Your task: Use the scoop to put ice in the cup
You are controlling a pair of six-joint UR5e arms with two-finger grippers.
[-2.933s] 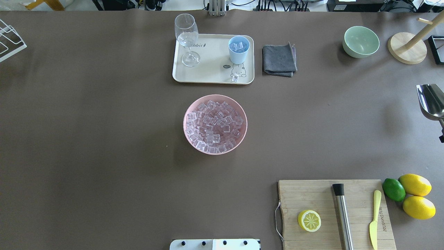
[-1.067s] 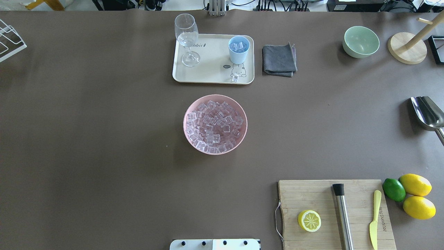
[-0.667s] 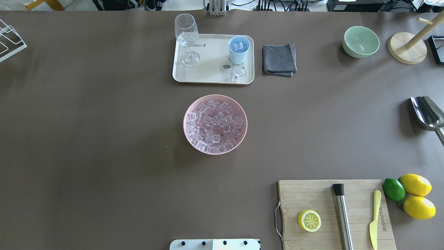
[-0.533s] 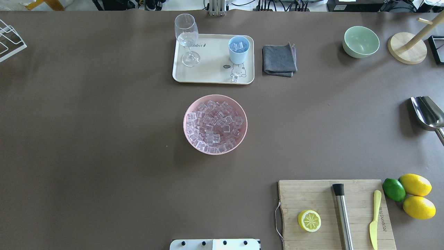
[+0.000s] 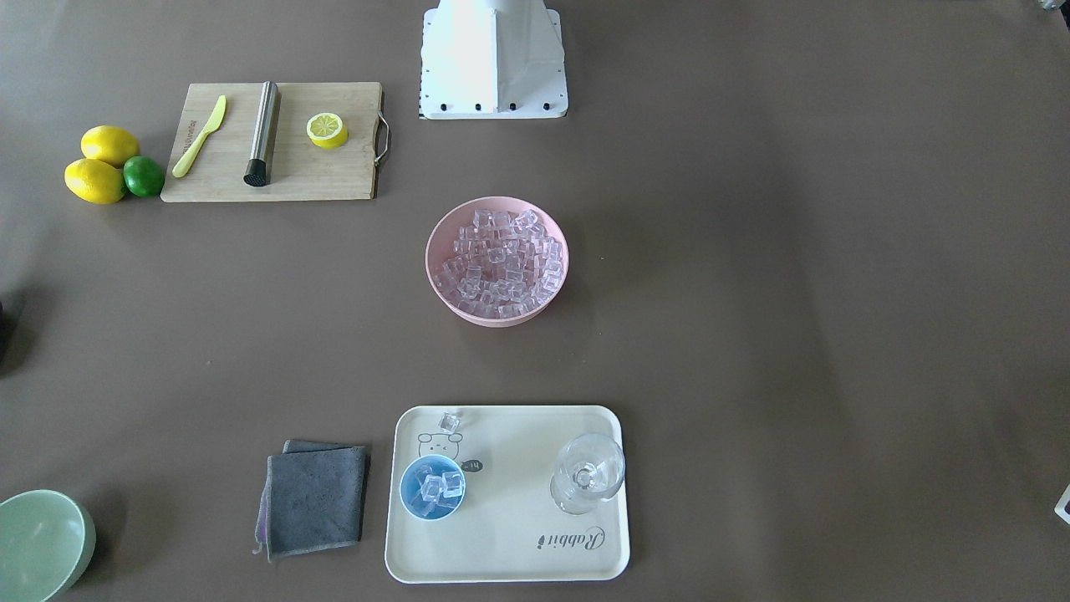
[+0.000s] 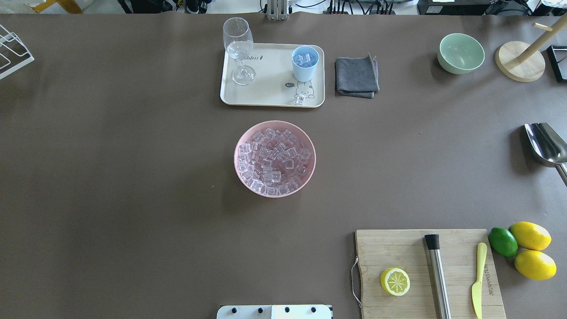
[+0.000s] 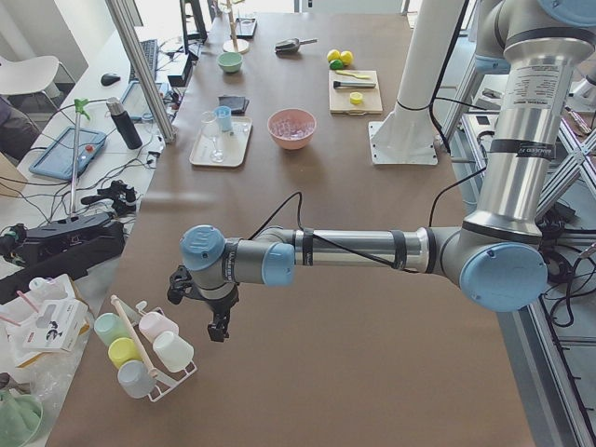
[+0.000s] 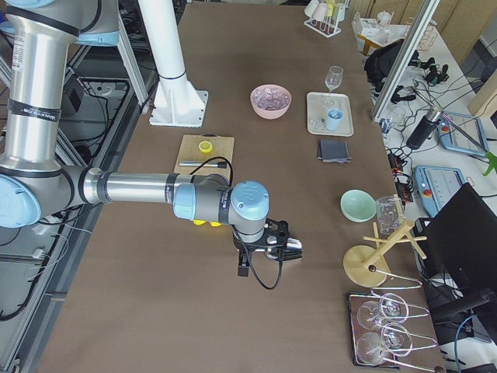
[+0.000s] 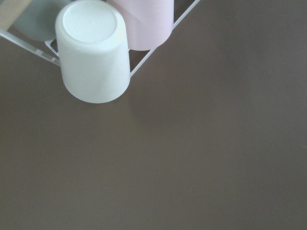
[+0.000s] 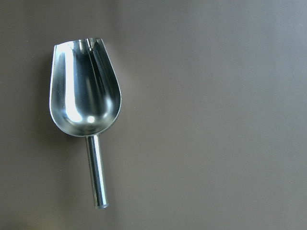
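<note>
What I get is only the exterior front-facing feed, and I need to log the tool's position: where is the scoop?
Observer: It is beyond your picture's left edge. The overhead view shows the scoop lying on the table, near its right-hand edge.
Operator: Is there anything in it, or anything gripping it?
Observer: The right wrist view shows its trough empty and its handle bare, with no fingers on it.
Operator: And the left arm?
Observer: The exterior left view shows the left gripper hanging beside a wire rack of upturned cups at the table's far left end.
</note>
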